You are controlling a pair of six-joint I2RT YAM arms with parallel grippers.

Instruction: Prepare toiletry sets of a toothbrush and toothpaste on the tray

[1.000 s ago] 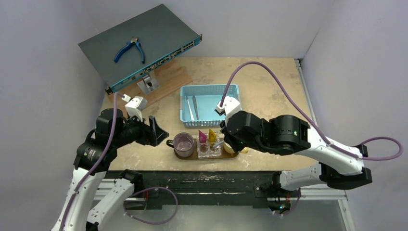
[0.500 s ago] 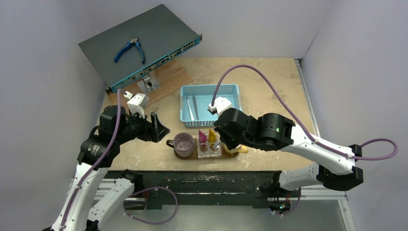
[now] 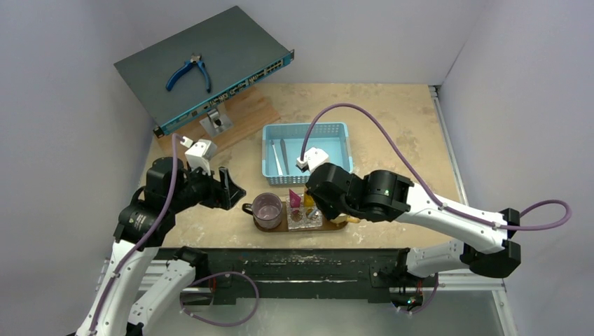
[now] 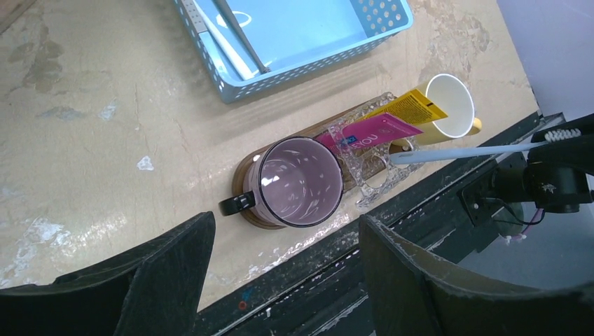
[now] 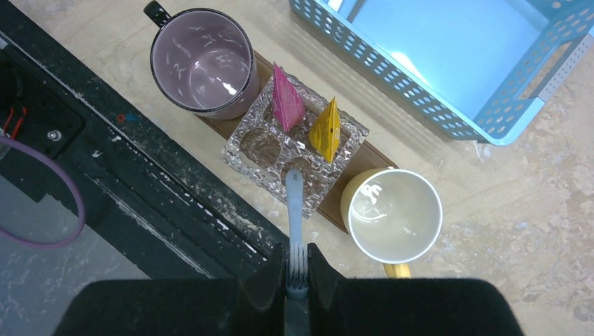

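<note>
The dark-brown tray (image 3: 279,227) lies at the table's near edge. It carries a purple mug (image 5: 202,61), a clear glass holder (image 5: 259,147) and a yellow cup (image 5: 396,213). The pink toothpaste (image 5: 285,105) and the yellow toothpaste (image 5: 326,129) stand in the holder's far slots. My right gripper (image 5: 297,269) is shut on the bristle end of a pale-blue toothbrush (image 5: 294,203). The handle tip is at the holder's near right slot. Two more toothbrushes (image 4: 231,45) lie in the blue basket (image 4: 294,66). My left gripper (image 3: 231,189) is open and empty, left of the mug.
A grey network switch (image 3: 203,59) with blue pliers (image 3: 189,72) on it sits at the back left. A wooden board (image 3: 245,112) with a metal part lies beside it. The black frame rail (image 5: 140,189) runs along the table's near edge, right below the tray.
My right arm has lowered the toothbrush over the glass holder. My left gripper has shifted slightly and stays open.
</note>
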